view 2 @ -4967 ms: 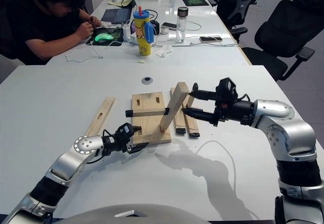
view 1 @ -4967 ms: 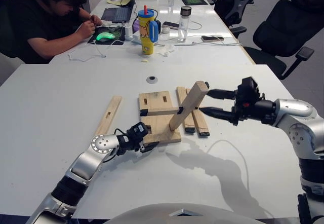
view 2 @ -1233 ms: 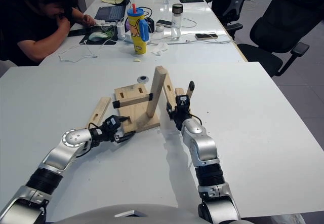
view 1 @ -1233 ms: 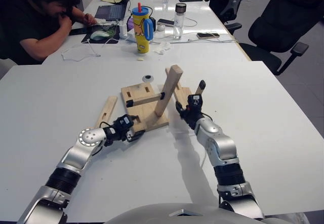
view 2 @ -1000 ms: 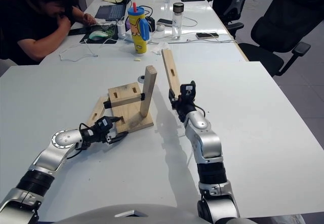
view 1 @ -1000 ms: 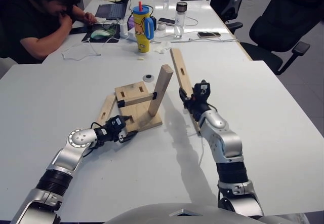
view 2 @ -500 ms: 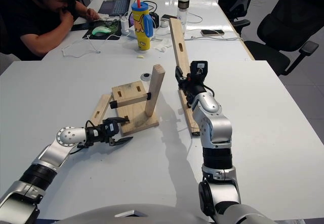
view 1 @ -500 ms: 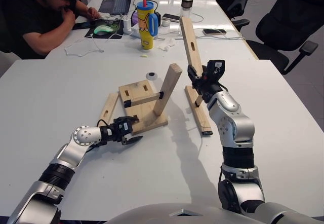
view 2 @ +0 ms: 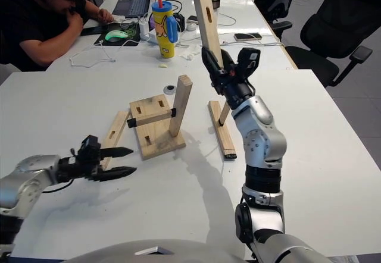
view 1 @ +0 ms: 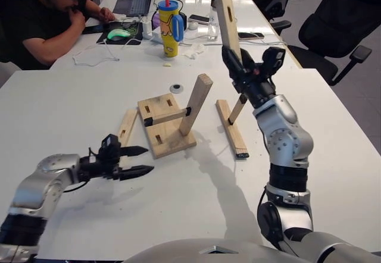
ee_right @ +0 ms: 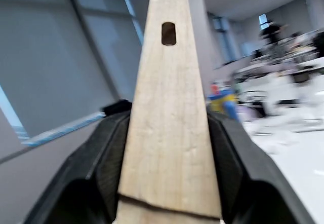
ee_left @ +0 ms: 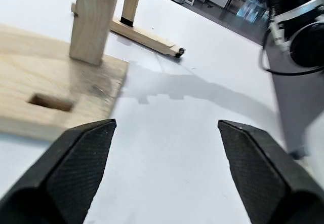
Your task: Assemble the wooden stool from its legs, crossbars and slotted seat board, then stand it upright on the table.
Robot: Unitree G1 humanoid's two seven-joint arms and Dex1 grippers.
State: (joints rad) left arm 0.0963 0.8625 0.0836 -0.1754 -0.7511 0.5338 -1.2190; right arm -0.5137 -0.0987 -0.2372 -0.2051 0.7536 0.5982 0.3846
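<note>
Left eye view, middle of the white desk (view 1: 65, 96): slotted seat board (view 1: 159, 143) lying flat, with one leg (view 1: 197, 103) standing in it near the right front corner and leaning a little. Black-tipped crossbar (view 1: 168, 118) jutting sideways from that leg, above the board. Second leg (view 1: 127, 126) flat on the desk just beside the board's left edge. Third leg (view 1: 231, 129) flat to the right, near but apart. Right gripper (view 1: 233, 60) high above the desk, closed on a fourth, slotted leg (view 1: 226, 7), held nearly upright and pinched low on its length. Right wrist view: dark fingers (ee_right: 109, 158) pressed against both sides of it. Short dark-tipped stick (view 1: 237, 109) slanting down from under that gripper toward the third leg, contact unclear. Left gripper (view 1: 146, 160) low over the desk, near the board's front left corner yet apart from it, jaws spread wide, holding nothing. Beyond, on another desk, yellow cup (view 1: 169, 28).
</note>
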